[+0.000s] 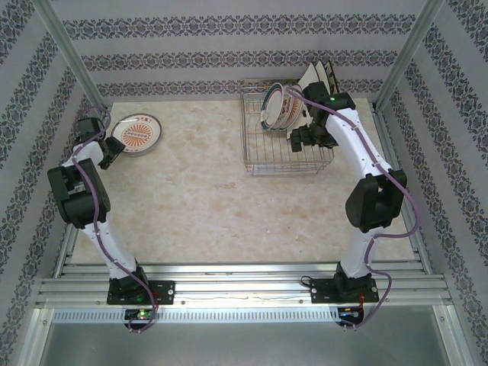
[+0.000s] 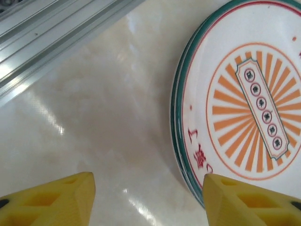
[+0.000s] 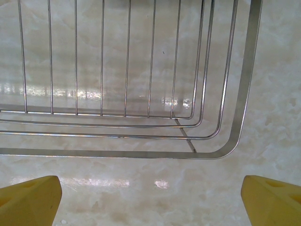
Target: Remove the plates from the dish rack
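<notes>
A round white plate (image 1: 138, 132) with a green rim and an orange sunburst lies flat on the table at the back left. In the left wrist view this plate (image 2: 244, 108) seems to rest on a second one. My left gripper (image 2: 148, 183) is open just off its near-left edge (image 1: 114, 152), and one yellow finger (image 2: 235, 197) overlaps the rim. The dish rack (image 1: 263, 156) stands at the back right and holds round plates (image 1: 278, 107) and square plates (image 1: 316, 76) upright. My right gripper (image 1: 303, 140) hangs wide open over the rack's near right corner (image 3: 235, 136), holding nothing (image 3: 150, 188).
A ribbed aluminium rail (image 2: 56, 42) runs along the table's left edge close to the left gripper. Metal posts (image 1: 400, 57) stand at the back corners. The marble tabletop (image 1: 213, 198) stretches between the two arms.
</notes>
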{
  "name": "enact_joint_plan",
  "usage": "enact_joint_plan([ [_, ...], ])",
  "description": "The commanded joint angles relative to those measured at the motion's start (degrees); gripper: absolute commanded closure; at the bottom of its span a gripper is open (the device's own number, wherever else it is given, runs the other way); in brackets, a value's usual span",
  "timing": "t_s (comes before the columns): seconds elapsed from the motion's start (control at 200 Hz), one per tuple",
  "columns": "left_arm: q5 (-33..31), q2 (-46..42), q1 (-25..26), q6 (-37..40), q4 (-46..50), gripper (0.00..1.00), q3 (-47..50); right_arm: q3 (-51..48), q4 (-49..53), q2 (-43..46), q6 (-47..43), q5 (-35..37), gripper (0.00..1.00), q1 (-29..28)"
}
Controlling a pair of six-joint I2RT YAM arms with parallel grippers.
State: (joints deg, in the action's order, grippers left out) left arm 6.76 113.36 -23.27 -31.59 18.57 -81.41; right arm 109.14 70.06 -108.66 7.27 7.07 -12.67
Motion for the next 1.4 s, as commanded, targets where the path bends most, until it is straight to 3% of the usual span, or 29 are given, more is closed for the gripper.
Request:
enact_joint_plan([
  [0.0,-8.4,-6.87,4.51,7.81,7.84,0.19,-1.91,1.3,0.04,-0.12,-0.14,0.85,0.02,-0.8],
  [0.11,-12.35,-9.21,10.9,15.06,18.2,0.0,-7.21,3.78,0.06,-0.87,0.16,-0.21,0.02,-1.06],
  [0.19,-15.59,-8.52,15.53,18.23,27.44,0.0,-13.3,6.37,0.16,-1.91,0.47,0.02,0.02,-1.68],
  [0.34,-11.37,-6.09,19.96,18.53,38.2,0.0,-20.53,14.74,0.51,-5.89,2.26,0.74,0.02,-2.85],
  [0.48,-14.38,-2.61,24.38,18.49,45.42,0.0,-25.89,25.48,1.3,-11.61,3.36,0.25,0.02,-4.27],
  [0.749,-11.77,-2.18,27.63,17.89,45.92,0.0,-25.5,47.32,1.13,-25.86,5.08,2.09,0.07,-5.35],
  [0.994,-12.02,-3.48,28.34,17.51,45.15,0.0,-23.03,46.36,-9.5,-29.9,5.75,4.22,0.22,-5.44],
  [1.394,-9.4,-4.21,28.47,16.66,42.6,0.0,-20.5,47.81,-15.64,-37.72,10.49,6.29,0.38,-5.66],
])
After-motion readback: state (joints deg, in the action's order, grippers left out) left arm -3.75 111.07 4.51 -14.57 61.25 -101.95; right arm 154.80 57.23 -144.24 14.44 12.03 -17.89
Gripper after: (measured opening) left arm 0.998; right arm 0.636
